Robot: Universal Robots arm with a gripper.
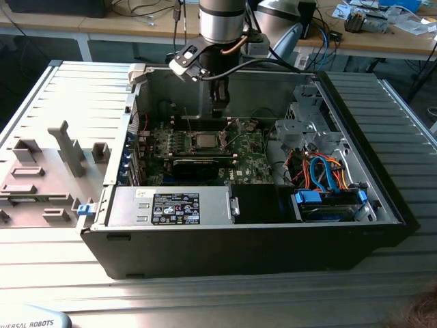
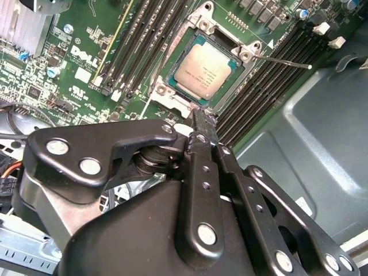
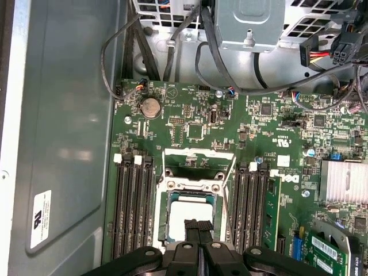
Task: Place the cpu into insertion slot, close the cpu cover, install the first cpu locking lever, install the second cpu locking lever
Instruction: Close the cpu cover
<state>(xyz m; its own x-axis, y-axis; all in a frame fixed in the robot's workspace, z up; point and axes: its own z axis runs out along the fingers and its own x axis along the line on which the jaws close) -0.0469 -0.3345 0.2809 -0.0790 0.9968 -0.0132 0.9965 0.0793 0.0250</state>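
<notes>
Seated in the insertion slot [image 2: 241, 54] at the middle of the green motherboard [image 3: 190, 115], the cpu [image 2: 204, 72] lies flat with its silver-grey top up and its green border showing all round. The cpu cover [image 3: 198, 155] looks tipped up off the slot at one end rather than lying on the chip. A thin locking lever [image 2: 282, 60] angles out over the memory slots [image 2: 270, 80].

The gripper [image 2: 200, 121] has its fingers pressed together, with nothing visible between them. Its tip hovers above the slot's edge just beside the cpu, and it does not touch the metal there. In the exterior view it hangs straight down over the socket from the arm above.

Long memory slots flank the socket closely on both sides. Beyond one bank the board ends and the bare grey case wall [image 2: 310, 132] begins, flat and open. Past the other bank stands a finned heatsink [image 3: 343, 181].

Toward the exterior view's right, a drive cage [image 1: 307, 126] and orange and blue cables [image 1: 321, 171] crowd the case, well apart from the socket. Nearer that camera a long black card [image 1: 196, 166] lies close to the socket, and the power supply [image 1: 171, 205] runs along the front of the case.
</notes>
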